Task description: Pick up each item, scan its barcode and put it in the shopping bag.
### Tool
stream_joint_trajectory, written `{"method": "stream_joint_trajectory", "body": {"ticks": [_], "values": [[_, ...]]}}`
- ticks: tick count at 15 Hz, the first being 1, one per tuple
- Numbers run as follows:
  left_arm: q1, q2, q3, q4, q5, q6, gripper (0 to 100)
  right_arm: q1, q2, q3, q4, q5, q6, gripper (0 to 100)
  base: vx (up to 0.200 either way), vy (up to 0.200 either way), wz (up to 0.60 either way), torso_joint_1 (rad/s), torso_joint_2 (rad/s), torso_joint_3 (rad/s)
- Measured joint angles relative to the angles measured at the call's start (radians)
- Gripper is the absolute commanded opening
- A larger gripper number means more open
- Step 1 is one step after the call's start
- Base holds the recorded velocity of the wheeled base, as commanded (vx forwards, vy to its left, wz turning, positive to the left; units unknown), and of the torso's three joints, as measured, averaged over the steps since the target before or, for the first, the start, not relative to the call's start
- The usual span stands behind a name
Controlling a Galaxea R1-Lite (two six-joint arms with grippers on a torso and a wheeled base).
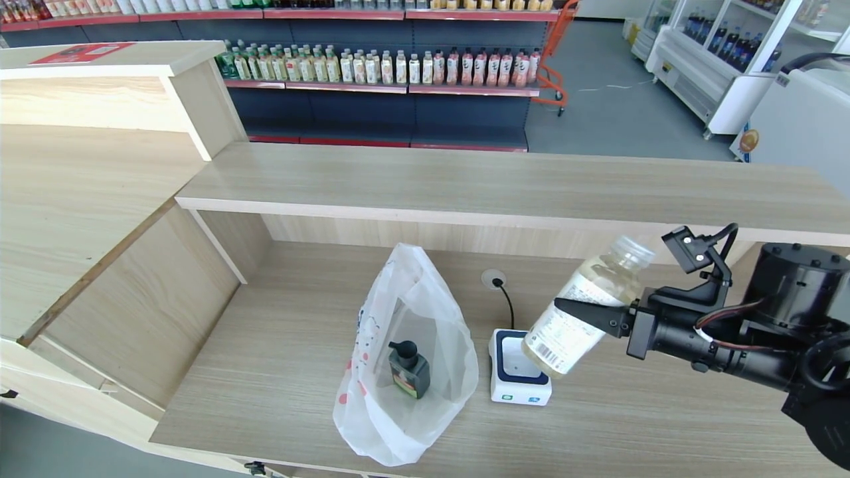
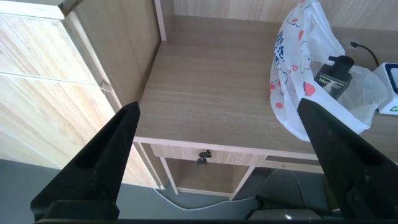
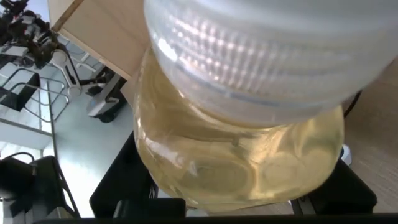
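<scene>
The right end effector (image 1: 576,311) was clamped on a clear bottle (image 1: 564,332) full of pale yellow drink. The bottle was tilted, with its see-through cap (image 1: 627,252) up and away from the robot. Its bottom end pointed down at the scanner (image 1: 514,378). A barcode (image 1: 548,348) showed on the white label near that low end. The bottle hung over the scanner's dark blue top, and I could not tell if they touched. From the right wrist camera, the bottle (image 3: 236,155) sat very close, with its ribbed cap (image 3: 267,56) nearest.

The scanner was a small white box on the wooden worktop (image 1: 279,358). A black cable (image 1: 508,302) ran from it to a round hole farther back.

Just beside the scanner, on the robot's left, stood the white shopping bag (image 1: 372,411) with its mouth open. A dark pump bottle (image 1: 408,372) stood inside it.

The left end effector (image 2: 219,106) hung off the front edge of the worktop. Its two black fingers (image 2: 99,168) were wide apart with nothing between them.
</scene>
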Motion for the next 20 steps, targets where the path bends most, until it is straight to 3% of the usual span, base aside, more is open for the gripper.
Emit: {"method": "stream_joint_trajectory", "body": {"ticks": [6,12,16,20], "values": [[0.0,0.0,0.0,0.0,0.0,0.001,100,-0.017,-0.029,0.016,0.002,-0.003,0.009,0,0.0,0.0,0.0,0.0,0.0,0.0],[0.0,0.0,0.0,0.0,0.0,0.002,100,-0.021,-0.034,0.028,0.006,-0.001,0.038,0,0.0,0.2,0.0,0.003,0.0,-0.001],[0.0,0.0,0.0,0.0,0.001,0.0,100,-0.013,-0.029,-0.011,0.077,-0.004,0.038,0,0.0,0.0,0.0,0.0,0.0,0.0],[0.0,0.0,0.0,0.0,0.001,0.0,100,-0.011,0.025,-0.084,0.13,-0.124,0.038,0,0.0,0.0,0.0,0.0,0.0,0.0]]}}
